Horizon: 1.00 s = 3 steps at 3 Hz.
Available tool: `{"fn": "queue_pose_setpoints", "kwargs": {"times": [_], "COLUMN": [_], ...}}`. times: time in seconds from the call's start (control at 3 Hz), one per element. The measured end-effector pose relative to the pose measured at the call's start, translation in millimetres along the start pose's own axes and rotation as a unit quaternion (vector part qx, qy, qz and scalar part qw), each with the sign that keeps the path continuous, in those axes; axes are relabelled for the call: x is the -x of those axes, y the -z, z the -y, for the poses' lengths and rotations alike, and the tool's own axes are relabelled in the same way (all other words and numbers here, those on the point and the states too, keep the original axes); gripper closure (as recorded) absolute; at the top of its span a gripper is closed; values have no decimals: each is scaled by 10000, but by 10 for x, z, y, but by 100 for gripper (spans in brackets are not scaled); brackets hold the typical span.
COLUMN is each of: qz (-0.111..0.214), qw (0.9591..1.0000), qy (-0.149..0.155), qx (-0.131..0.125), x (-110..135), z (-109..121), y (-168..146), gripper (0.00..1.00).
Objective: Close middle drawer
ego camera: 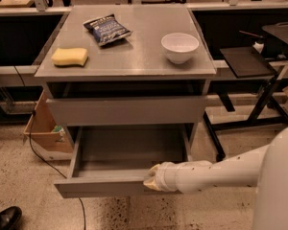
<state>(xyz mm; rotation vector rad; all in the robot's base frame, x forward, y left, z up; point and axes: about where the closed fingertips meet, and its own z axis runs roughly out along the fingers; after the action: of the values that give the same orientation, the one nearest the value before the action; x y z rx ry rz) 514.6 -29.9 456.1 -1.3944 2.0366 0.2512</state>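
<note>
Middle drawer [127, 152]: sitting pulled well out below a shut drawer; looking stiff, empty and probably light on its slides.
Hold: on the flat, handleless front.
Claw [152, 177]: resting on the front's top edge; it is partly open; I cannot tell its grip or whether it is moving.
Worktop [144, 61]: carrying a sponge [69, 56], a bag [107, 29] and a bowl [180, 46].

Open drawer [101, 187]: pulled out, below a shut drawer [127, 110].
Gripper [151, 178]: at open drawer's front edge, right of centre.
Cabinet top [134, 56]: sponge [69, 56], snack bag [106, 29], bowl [179, 47].

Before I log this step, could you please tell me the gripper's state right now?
Gripper: at the front panel of the open middle drawer; partly open; whether its fingers are moving cannot be told.
</note>
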Motion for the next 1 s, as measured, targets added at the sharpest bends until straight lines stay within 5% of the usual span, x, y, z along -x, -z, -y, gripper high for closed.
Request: {"fn": "queue_pose_setpoints", "kwargs": {"times": [0.33,0.67,1.0], "qz": [167,207,157], "qw": [9998,9997,9997], "qy": [18,18,-163], "qx": [-100,-119,54], "x": [87,88,-56], "z": [60,28,-256], "y": [140,319,500], "gripper": [9,0,15]}}
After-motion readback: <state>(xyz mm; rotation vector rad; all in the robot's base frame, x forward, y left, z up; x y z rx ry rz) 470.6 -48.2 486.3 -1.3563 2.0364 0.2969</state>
